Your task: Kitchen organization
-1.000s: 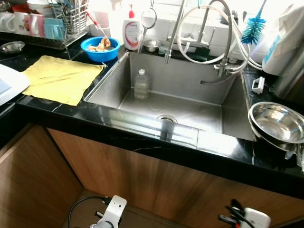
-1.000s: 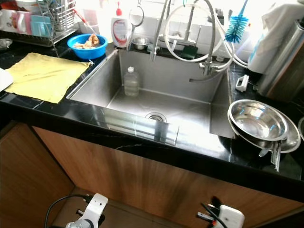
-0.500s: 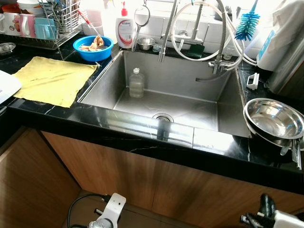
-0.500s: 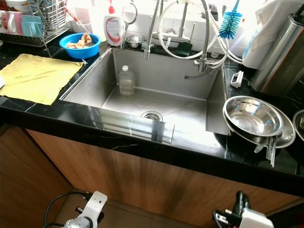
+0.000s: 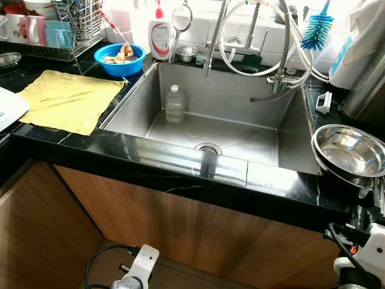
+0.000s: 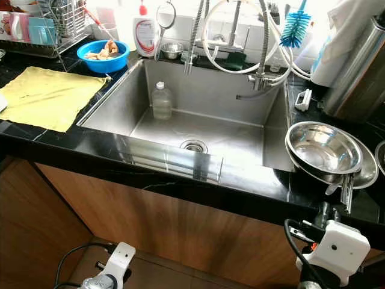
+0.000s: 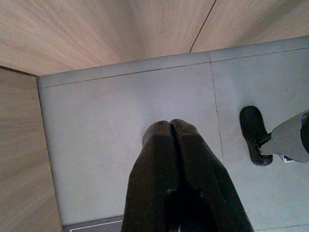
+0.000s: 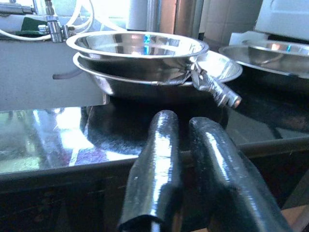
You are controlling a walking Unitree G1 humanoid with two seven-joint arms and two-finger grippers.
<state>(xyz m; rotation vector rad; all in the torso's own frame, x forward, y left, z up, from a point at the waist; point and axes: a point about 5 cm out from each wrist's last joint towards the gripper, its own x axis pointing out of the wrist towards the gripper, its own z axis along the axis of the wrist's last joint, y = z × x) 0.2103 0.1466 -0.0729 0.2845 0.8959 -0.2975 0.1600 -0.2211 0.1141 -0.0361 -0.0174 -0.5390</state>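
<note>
1. Stacked steel bowls [image 6: 323, 150] sit at the right of the frame on the black counter [image 6: 240, 186], just beside the sink [image 6: 198, 129]. The upper bowl nests in a wider one; a metal clip or tongs [image 8: 215, 89] rests against the rim facing the robot, though the glare makes its kind hard to tell.
2. Handling, as a judgement: thin polished steel, light, stiff, not fragile, but slippery and prone to slide on wet stone. Best hold is likely the rolled rim, one finger inside and one outside, clear of the clip. Nested bowls may lift together or part unevenly.
3. Right gripper [image 8: 186, 145] is raised at counter-edge height, pointed at the bowls; its fingers stand close with a narrow gap, clamped on nothing.
4. Left gripper [image 7: 170, 128] hangs low over grey floor, fingers pressed together, idle.
5. Farther out: plastic bottle [image 5: 175, 104] upright in the sink; faucet hoses [image 5: 252, 42] above; blue brush [image 5: 317, 30] upper right.
6. Left of frame: yellow cloth [image 5: 66, 99] flat on the counter, blue bowl [image 5: 123, 58] of scraps, soap dispenser [image 5: 159, 36], dish rack [image 5: 66, 27] with mugs.
</note>
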